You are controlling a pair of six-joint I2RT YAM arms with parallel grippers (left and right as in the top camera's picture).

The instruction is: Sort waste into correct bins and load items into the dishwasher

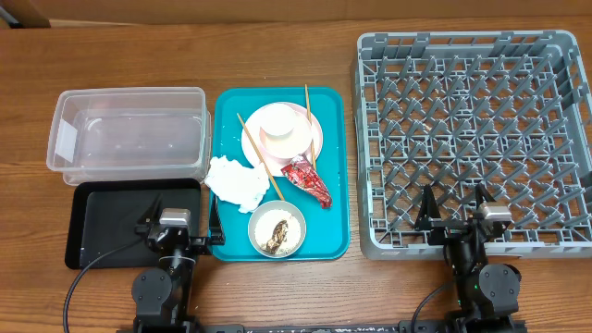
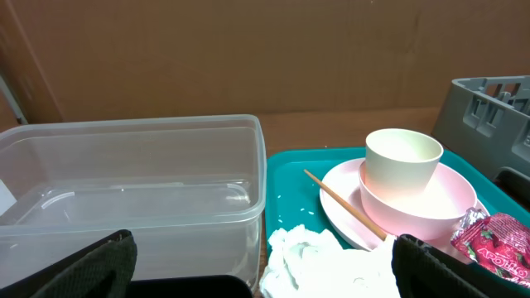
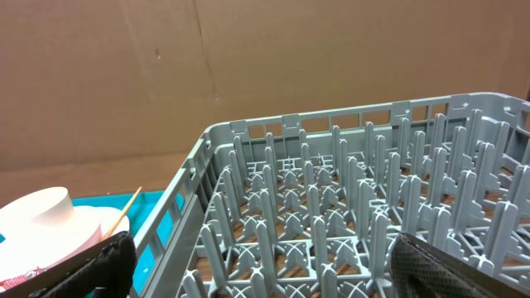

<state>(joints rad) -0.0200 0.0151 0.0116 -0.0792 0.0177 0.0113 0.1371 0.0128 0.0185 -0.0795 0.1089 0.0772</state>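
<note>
On the teal tray [image 1: 333, 213] lie a crumpled white napkin [image 1: 236, 180], a red wrapper [image 1: 310, 182] and a white bowl [image 1: 252, 227] of rice with brown scraps. A cream cup [image 2: 402, 161] stands in a pink bowl [image 2: 439, 207] on the pink plate [image 2: 335, 207]. The clear tub [image 1: 129, 92] and black tray [image 1: 102, 227] sit left of the teal tray. The grey rack [image 1: 462, 39] is on the right. My left gripper [image 1: 182, 215] is open over the black tray's right end, facing the napkin [image 2: 331, 265]. My right gripper [image 1: 454, 211] is open over the rack's near edge [image 3: 348, 207].
Two wooden chopsticks [image 1: 259, 153] lie across the plate and teal tray. Brown cardboard walls off the far side of the table. Bare wood runs along the near edge around both arm bases.
</note>
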